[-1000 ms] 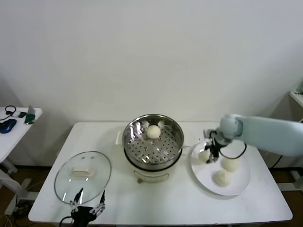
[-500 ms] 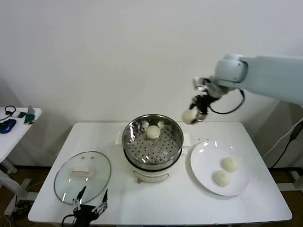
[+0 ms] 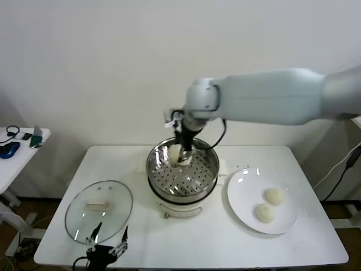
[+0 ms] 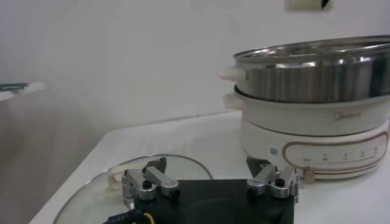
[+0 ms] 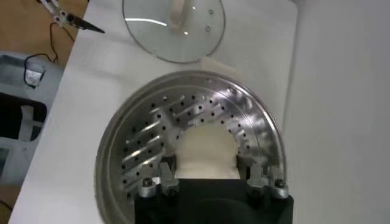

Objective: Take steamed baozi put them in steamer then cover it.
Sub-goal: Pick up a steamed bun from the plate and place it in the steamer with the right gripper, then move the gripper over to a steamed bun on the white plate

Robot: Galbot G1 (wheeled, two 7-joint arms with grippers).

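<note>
right gripper (image 5: 206, 176), fingers clamped on a baozi (image 5: 205, 153), hangs over the steamer (image 3: 182, 169) tray (second bun); next, release.

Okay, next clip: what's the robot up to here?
The right gripper is over the steamer, jaws shut on a baozi just above the perforated tray. Two more buns wait on the white plate. The glass cover lies on the table, with the left gripper idle and open beside it.
</note>
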